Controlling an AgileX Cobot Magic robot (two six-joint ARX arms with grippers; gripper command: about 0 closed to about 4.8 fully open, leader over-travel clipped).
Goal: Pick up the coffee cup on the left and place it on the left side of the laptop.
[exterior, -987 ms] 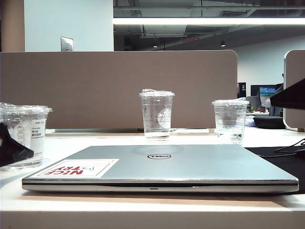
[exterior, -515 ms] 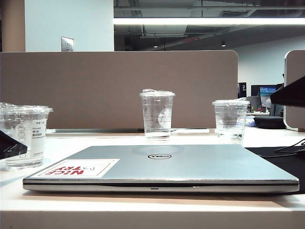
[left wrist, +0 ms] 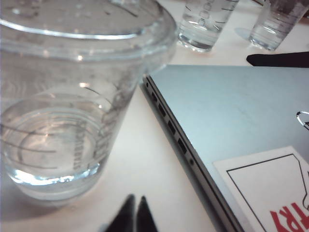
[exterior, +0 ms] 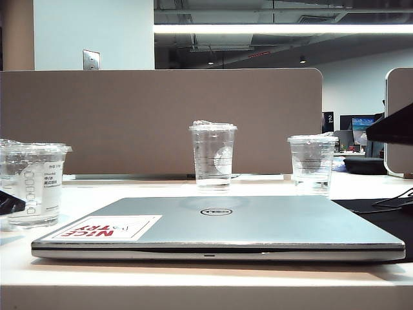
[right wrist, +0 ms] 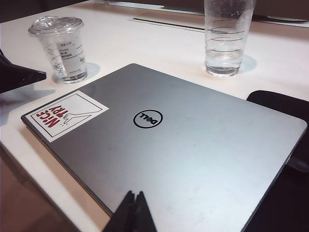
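White desk [exterior: 193,188] before a tan partition [exterior: 161,119], dim office behind; coffee cup [exterior: 33,184] upright at the left of the desk, lidded, white label and checkbox column on its wall, a shallow pool of clear liquid at the bottom [left wrist: 50,159]; standing just beside the left edge of the laptop [exterior: 219,226], a narrow strip of bare desk between the two. Left gripper [left wrist: 134,212] low on the near side of the cup, fingertips pressed together, nothing between them; only a dark sliver of it visible at the far left of the exterior view. Laptop closed and flat, silver-grey, Dell logo [right wrist: 147,119] at centre, white "NICE TRY" sticker [right wrist: 65,115] at its near left corner; port side facing the cup. Taller clear cup [exterior: 212,157] beyond the far edge of the laptop, a little liquid at the bottom; shorter lidded cup [exterior: 312,163] to its right, likewise nearly empty; both well apart from the coffee cup. Dark pad [right wrist: 282,104] beside the laptop's right edge. Right gripper [right wrist: 134,212] above the near part of the laptop lid, fingers together, holding nothing.
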